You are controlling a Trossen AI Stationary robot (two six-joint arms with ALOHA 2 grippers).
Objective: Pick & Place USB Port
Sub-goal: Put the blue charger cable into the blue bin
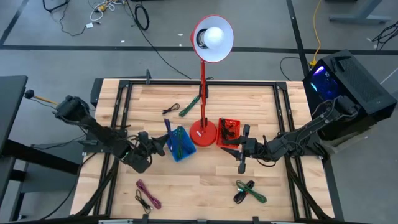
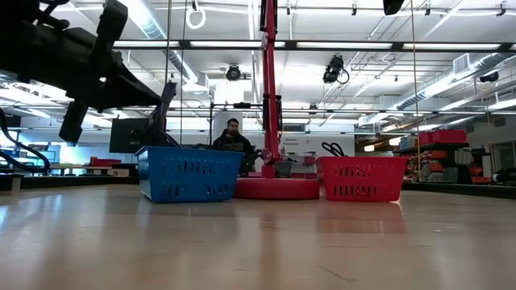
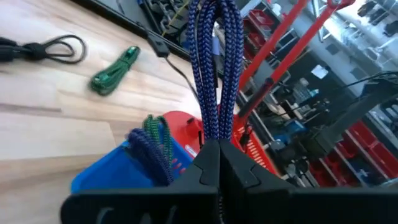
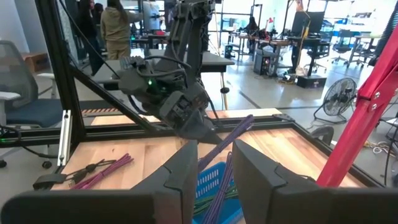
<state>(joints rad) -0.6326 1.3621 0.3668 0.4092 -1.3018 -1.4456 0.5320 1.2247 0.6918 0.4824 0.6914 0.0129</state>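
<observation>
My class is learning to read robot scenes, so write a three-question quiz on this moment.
1. True or false: the left gripper is shut on the blue braided cable.
2. Which basket does that cable hang over? A) blue basket B) red basket
3. What stands between the two baskets?

Key:
1. True
2. A
3. The red lamp. The right gripper, fingers apart and holding nothing, waits beside the red basket.

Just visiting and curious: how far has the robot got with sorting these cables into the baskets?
Partway. The blue plastic basket already holds a green braided cable. The left gripper is shut on a blue braided cable above that basket. A black cable, dark green cable, pink cable and green-black bundle remain on the wooden table.
</observation>
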